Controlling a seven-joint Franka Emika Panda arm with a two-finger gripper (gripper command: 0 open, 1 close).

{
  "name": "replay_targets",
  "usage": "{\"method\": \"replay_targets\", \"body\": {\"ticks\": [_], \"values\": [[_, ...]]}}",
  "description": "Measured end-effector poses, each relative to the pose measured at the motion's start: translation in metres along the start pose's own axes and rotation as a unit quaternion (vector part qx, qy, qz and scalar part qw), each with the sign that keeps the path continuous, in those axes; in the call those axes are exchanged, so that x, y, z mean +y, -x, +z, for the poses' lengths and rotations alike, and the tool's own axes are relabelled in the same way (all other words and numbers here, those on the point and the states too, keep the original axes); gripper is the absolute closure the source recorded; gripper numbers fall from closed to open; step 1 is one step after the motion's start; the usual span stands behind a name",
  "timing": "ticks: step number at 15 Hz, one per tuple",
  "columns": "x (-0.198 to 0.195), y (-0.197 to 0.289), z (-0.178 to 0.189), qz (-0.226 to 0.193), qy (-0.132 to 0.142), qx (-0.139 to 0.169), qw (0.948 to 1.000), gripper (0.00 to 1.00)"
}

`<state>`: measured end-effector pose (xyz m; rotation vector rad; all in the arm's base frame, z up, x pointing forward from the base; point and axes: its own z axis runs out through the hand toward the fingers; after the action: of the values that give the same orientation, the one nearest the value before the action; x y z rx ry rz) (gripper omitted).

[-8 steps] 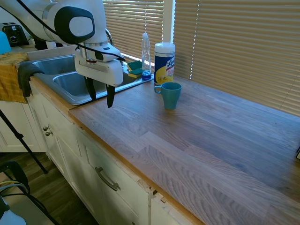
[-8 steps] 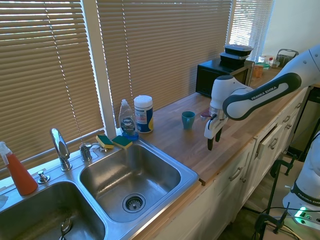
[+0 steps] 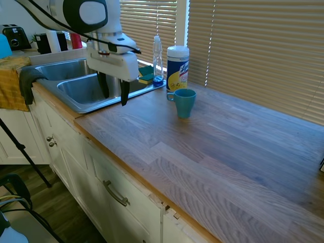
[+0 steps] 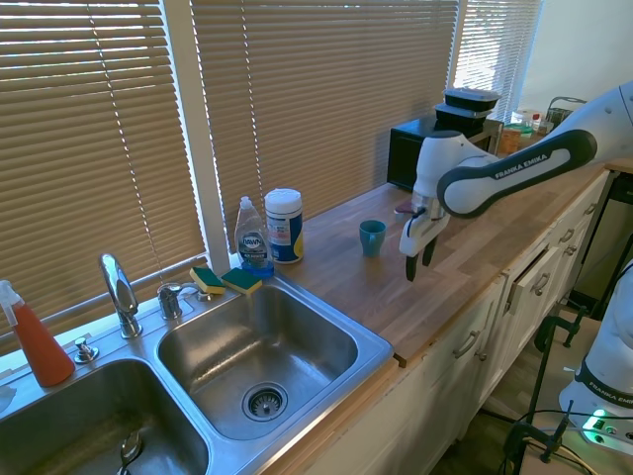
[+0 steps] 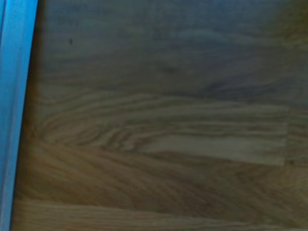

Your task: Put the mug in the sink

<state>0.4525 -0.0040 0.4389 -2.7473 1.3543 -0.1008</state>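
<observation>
The teal-blue mug (image 3: pixel 185 103) (image 4: pixel 372 237) stands upright on the wooden countertop (image 3: pixel 212 147), just in front of the white-and-yellow canister. My gripper (image 3: pixel 114 95) (image 4: pixel 418 261) hangs open and empty above the counter near the sink's edge, well short of the mug and well above it in height. The stainless double-basin sink (image 3: pixel 76 88) (image 4: pixel 259 348) lies beside it. In the wrist view only wood grain and a blue-lit strip of the sink rim (image 5: pixel 12 110) show.
A wipes canister (image 3: pixel 177 68), a dish soap bottle (image 3: pixel 158 59) and sponges (image 3: pixel 146 74) stand by the window. A faucet (image 4: pixel 120 293), a red bottle (image 4: pixel 35 341) and a black microwave (image 4: pixel 440 148) are also in view. A yellow towel (image 3: pixel 12 83) hangs at the sink's far end.
The gripper has risen and shifted away from the counter's front edge toward the window, coming a little closer to the mug. The mug has not moved.
</observation>
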Motion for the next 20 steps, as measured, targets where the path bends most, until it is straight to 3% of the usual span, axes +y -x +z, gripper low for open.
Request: {"method": "replay_targets", "body": {"ticks": [5,9,15,20], "values": [[-0.010,-0.065,-0.039,0.079,-0.049,-0.002,0.9957,0.00],[-0.033,-0.132,-0.035,0.160,-0.063,0.004,0.9851,0.00],[-0.035,-0.204,-0.012,0.266,-0.054,0.013,0.9624,0.00],[-0.034,-0.226,0.026,0.303,-0.027,0.007,0.9525,0.00]]}}
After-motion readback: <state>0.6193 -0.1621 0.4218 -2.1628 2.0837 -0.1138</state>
